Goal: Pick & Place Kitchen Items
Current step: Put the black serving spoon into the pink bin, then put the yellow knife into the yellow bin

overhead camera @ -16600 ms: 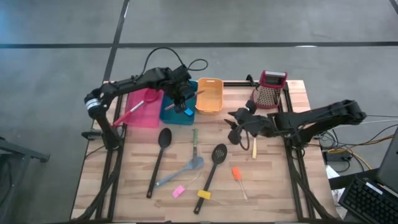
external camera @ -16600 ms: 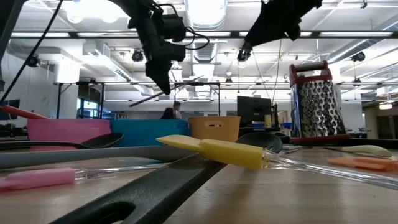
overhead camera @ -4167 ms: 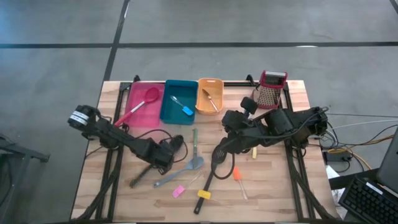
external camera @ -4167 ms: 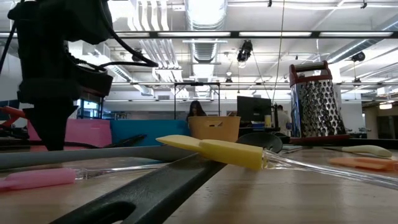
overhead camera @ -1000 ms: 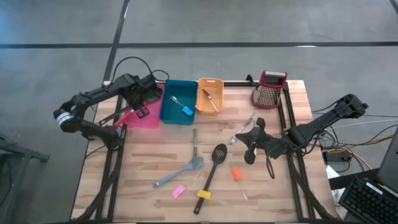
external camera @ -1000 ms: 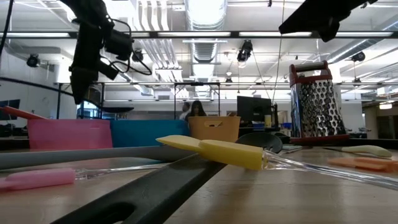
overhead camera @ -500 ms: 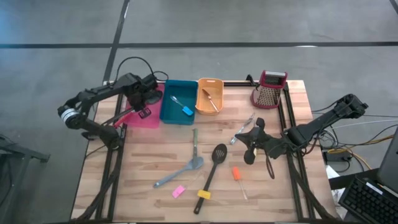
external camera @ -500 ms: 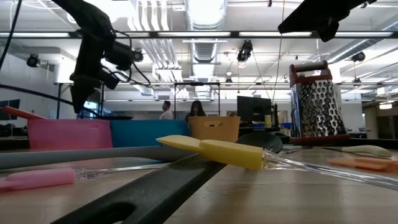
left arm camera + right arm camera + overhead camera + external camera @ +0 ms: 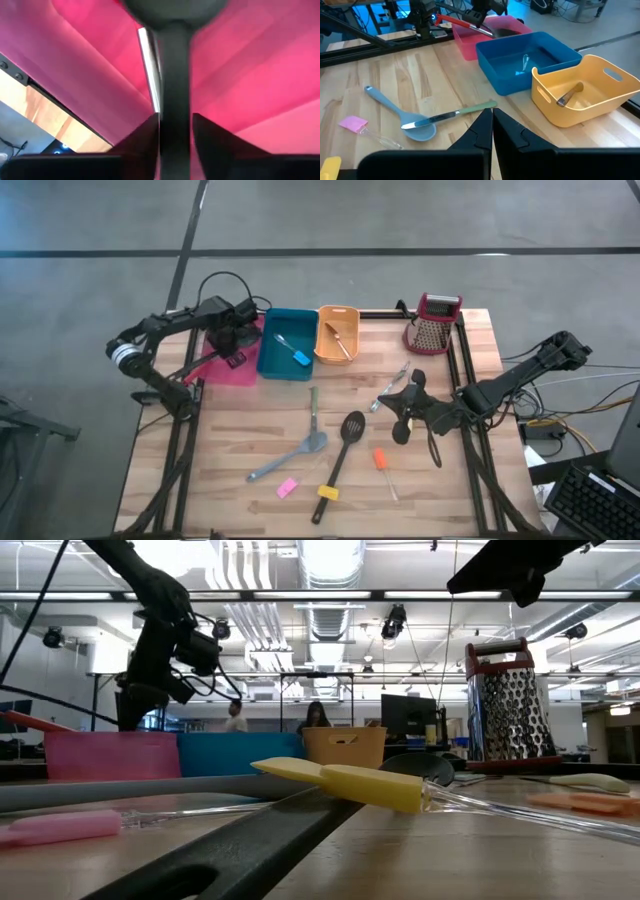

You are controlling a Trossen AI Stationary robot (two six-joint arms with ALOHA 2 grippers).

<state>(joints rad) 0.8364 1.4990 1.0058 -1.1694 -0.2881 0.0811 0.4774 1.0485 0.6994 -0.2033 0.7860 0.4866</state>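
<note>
Black ladle [image 9: 172, 75] between left pincer [image 9: 175, 135] fingers

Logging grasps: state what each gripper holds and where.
Left gripper straddles the long black ladle at its handle, near the bowl, over the pink plastic bin; grip cannot be told. Right gripper: shut, empty.

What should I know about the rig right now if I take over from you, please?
Left claw: over the pink bin, around the black ladle handle; grip unclear.
Right claw: shut, empty, above the right side of the table.
Done: red spoon and ladle at the pink bin, blue-handled tool in the blue bin, one tool in the orange bin.
Left on the table: slotted spoon, grey spatula, green-handled tool, pink tool, yellow tool, orange tool.
</note>
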